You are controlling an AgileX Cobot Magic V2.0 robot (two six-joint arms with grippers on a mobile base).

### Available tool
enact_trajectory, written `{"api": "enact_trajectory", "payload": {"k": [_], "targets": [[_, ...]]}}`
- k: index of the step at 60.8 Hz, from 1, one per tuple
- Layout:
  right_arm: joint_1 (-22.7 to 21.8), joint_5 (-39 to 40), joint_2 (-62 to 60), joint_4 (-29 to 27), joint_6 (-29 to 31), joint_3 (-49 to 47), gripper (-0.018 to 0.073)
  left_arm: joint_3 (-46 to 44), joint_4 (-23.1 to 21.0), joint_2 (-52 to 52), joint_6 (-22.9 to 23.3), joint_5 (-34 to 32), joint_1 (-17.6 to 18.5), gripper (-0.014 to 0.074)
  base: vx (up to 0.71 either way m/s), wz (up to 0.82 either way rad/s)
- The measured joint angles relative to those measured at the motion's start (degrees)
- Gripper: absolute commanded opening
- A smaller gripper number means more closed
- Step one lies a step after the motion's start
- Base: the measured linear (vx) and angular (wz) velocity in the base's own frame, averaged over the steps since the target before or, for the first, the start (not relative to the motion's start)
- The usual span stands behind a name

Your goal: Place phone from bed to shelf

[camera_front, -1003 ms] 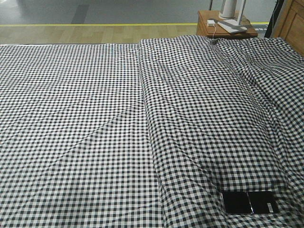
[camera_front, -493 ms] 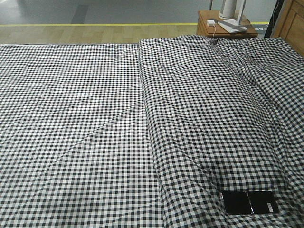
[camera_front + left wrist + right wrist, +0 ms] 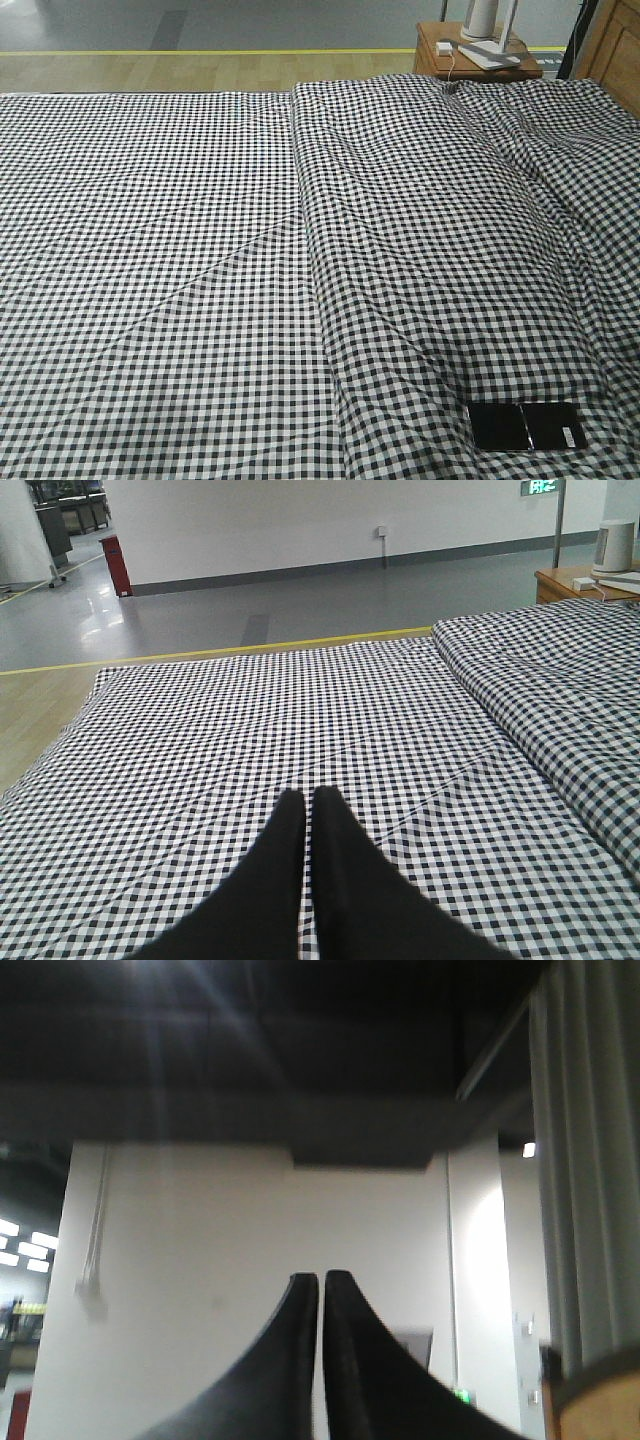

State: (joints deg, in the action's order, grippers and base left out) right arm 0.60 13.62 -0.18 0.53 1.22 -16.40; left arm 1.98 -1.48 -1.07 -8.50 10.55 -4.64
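The phone (image 3: 526,426), a flat glossy black slab with a centre crease, lies on the gingham bed (image 3: 200,250) at the near right corner of the front view. No gripper shows in that view. In the left wrist view my left gripper (image 3: 308,795) is shut and empty, pointing about level out across the checked bed (image 3: 250,720). My right gripper (image 3: 321,1278) is shut too, pointing upward at a white wall and dark ceiling, away from the bed. A pale wooden edge (image 3: 612,45) at the far right may be the shelf; I cannot tell.
A reddish-brown nightstand (image 3: 470,62) with a white appliance (image 3: 487,20) and cable stands beyond the bed's far right. A raised fold (image 3: 305,200) runs down the bedcover's middle. Wood floor and a yellow line (image 3: 200,52) lie behind the bed.
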Motion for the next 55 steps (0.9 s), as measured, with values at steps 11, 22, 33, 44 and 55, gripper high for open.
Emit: {"api": "enact_trajectory", "payload": {"k": [11, 22, 33, 44, 55], "targets": [[0.00, -9.84, 7.16, 0.00, 0.61, -15.73, -0.0005, 0.00, 0.00, 0.00, 0.00, 0.00, 0.00, 0.0001, 0.00, 0.00], [0.00, -24.16, 17.78, 0.00, 0.61, -27.61, -0.0005, 0.00, 0.00, 0.00, 0.00, 0.00, 0.00, 0.0001, 0.00, 0.00], [0.00, -34.92, 27.50, 0.00, 0.67, -32.26, 0.0008, 0.00, 0.00, 0.00, 0.00, 0.00, 0.00, 0.0001, 0.00, 0.00], [0.00, -40.82, 35.30, 0.00, 0.67, -32.27, 0.0046, 0.00, 0.00, 0.00, 0.00, 0.00, 0.00, 0.0001, 0.00, 0.00], [0.00, -41.31, 42.04, 0.00, 0.67, -32.27, 0.0199, 0.00, 0.00, 0.00, 0.00, 0.00, 0.00, 0.0001, 0.00, 0.00]]}}
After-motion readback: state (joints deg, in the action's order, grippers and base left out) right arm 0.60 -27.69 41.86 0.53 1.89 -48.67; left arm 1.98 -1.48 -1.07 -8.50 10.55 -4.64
